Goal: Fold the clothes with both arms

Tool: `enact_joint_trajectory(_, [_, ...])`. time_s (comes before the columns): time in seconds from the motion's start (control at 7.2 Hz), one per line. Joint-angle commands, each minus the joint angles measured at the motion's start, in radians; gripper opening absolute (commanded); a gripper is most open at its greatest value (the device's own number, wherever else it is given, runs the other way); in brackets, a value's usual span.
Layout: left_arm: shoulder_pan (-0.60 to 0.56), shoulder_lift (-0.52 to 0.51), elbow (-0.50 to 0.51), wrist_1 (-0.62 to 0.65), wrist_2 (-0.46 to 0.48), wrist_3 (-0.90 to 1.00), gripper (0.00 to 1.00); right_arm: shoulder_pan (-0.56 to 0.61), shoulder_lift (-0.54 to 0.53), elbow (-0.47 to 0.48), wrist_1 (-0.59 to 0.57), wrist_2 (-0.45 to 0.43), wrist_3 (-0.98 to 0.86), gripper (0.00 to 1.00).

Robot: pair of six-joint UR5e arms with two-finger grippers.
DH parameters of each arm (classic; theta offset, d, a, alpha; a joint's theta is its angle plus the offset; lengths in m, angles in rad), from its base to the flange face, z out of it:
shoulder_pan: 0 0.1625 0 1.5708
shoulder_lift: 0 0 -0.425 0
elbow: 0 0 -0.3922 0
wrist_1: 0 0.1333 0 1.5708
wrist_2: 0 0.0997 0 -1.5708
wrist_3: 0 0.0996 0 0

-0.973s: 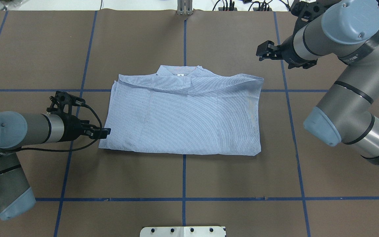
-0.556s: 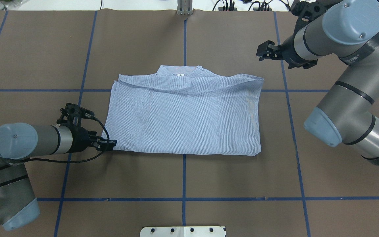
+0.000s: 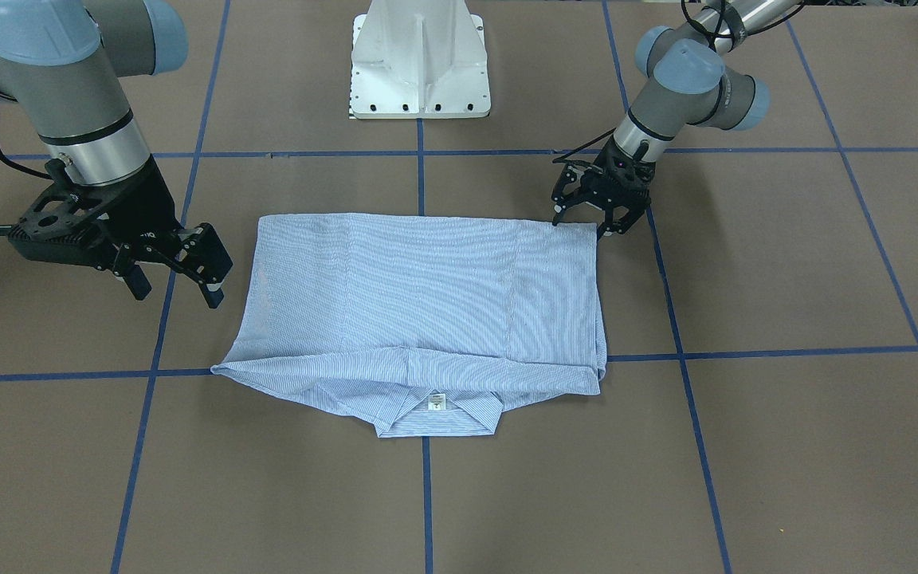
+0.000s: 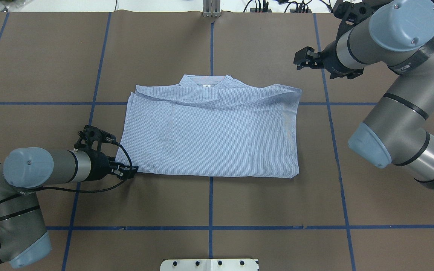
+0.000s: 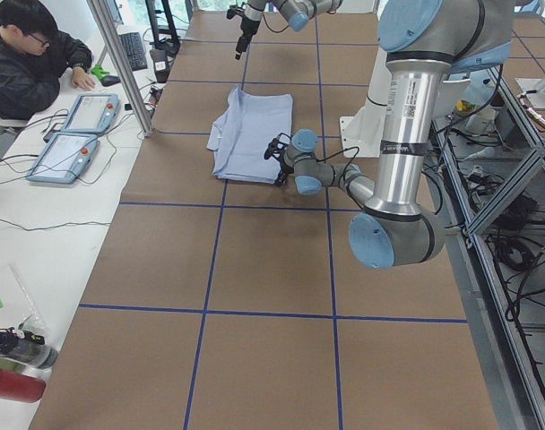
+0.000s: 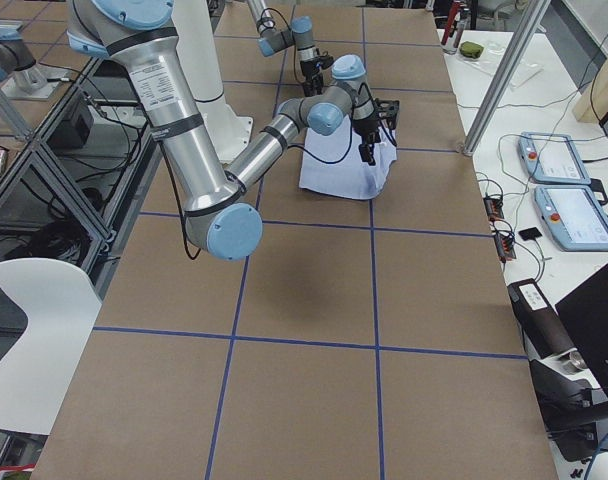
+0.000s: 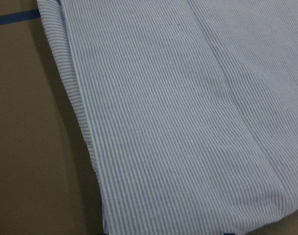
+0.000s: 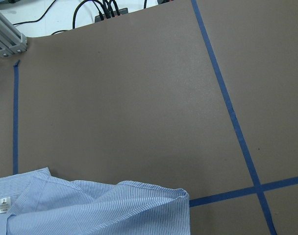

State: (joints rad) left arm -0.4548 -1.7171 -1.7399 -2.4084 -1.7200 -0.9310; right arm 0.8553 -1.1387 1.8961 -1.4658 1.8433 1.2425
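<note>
Seemingly midway: shows shirt (image 3: 427, 295) in a rectangle, left hand (image 3: 583, 228) spread at its corner, right hand (image 3: 179, 296) spread aloft; probably wants another fold.

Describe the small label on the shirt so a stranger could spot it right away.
On the brown table, a folded light-blue striped shirt lies in the middle. Follow it to the edge farthest from the white base, where the collar sticks out. The label sits centred inside that collar, the only white patch on striped cloth.
</note>
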Motion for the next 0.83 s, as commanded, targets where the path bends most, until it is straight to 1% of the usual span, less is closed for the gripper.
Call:
enact_joint_trajectory(0.0, [0.001, -0.001, 0.002, 0.0, -0.001, 0.007, 0.0, -0.001, -0.001, 0.0, 0.001, 0.001, 0.0, 1.0])
enact_joint_trajectory(0.28, [-0.016, 0.008, -0.024, -0.001, -0.003, 0.011, 0.0, -0.001, -0.001, -0.003, 0.001, -0.001, 0.0, 1.0])
enact_joint_trajectory(0.42, [-0.042, 0.01, -0.021, 0.0, 0.002, 0.024, 0.0, -0.002, -0.001, -0.003, 0.001, -0.001, 0.0, 1.0])
enact_joint_trajectory(0.56, [-0.101, 0.008, -0.004, 0.005, -0.001, 0.103, 0.0, -0.004, -0.007, -0.003, 0.002, -0.001, 0.0, 1.0])
enact_joint_trajectory(0.69, [-0.186, -0.002, 0.041, 0.011, -0.004, 0.194, 0.0, -0.005, -0.01, -0.003, 0.005, 0.001, 0.0, 1.0])
